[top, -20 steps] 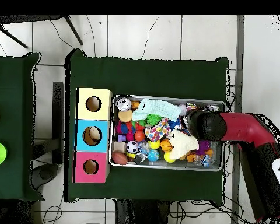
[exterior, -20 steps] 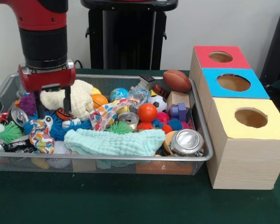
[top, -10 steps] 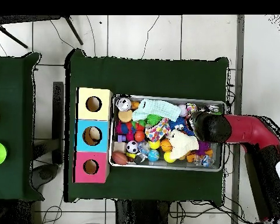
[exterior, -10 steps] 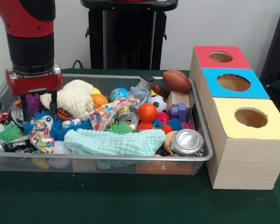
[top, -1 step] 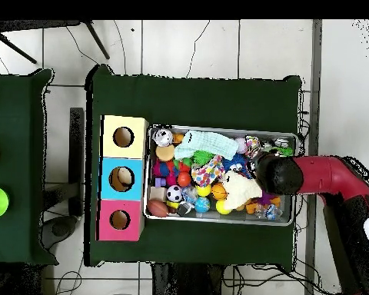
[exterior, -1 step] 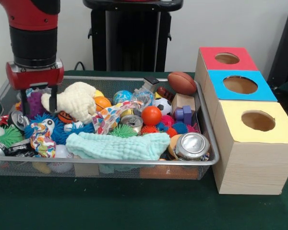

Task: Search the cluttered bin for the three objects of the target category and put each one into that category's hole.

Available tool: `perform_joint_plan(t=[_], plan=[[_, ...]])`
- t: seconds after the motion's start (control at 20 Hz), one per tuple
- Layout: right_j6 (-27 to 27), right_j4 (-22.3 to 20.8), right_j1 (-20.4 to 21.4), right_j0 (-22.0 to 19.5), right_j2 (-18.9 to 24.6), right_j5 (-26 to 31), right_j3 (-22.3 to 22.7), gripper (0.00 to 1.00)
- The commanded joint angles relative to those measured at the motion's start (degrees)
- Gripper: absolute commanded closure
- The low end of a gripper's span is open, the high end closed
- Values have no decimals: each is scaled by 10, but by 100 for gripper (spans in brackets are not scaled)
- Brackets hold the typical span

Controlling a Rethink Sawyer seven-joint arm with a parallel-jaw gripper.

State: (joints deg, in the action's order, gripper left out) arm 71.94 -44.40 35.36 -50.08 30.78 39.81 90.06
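Green worktop (exterior, -1 step: 134,206) carrying a wire bin (exterior, -1 step: 206,139) crammed with toys, beside a row of three wooden boxes with holes on top: red (exterior, -1 step: 226,58), blue (exterior, -1 step: 240,85), yellow (exterior, -1 step: 258,120). Red arm (exterior, -1 step: 34,28) hanging over the bin's left end, gripper (exterior, -1 step: 37,106) with fingers apart, astride a purple spiky toy (exterior, -1 step: 34,104) and just beside a cream plush (exterior, -1 step: 77,101). Smaller items: mint cloth (exterior, -1 step: 116,145), brown football (exterior, -1 step: 182,82), silver can (exterior, -1 step: 192,145), orange ball (exterior, -1 step: 151,115).

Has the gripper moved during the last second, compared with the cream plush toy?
Yes. The gripper has shifted leftward in the front view, away from the cream plush toy, toward the bin's end.
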Motion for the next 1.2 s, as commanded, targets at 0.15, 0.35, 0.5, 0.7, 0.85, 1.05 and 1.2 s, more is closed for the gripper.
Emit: perform_joint_plan(t=[0.15,0.35,0.5,0.7,0.85,1.05,1.2], plan=[[-14,-31,29,42,-8,-16,81,0],[78,-29,23,85,-43,-46,82,0],[89,-31,7,102,-58,-68,75,0],[77,-26,-36,101,-58,-113,59,0],[57,-29,-69,98,-51,-144,44,0],[23,-16,-87,94,-50,-124,33,0],[-28,5,-70,81,-40,-68,45,0]])
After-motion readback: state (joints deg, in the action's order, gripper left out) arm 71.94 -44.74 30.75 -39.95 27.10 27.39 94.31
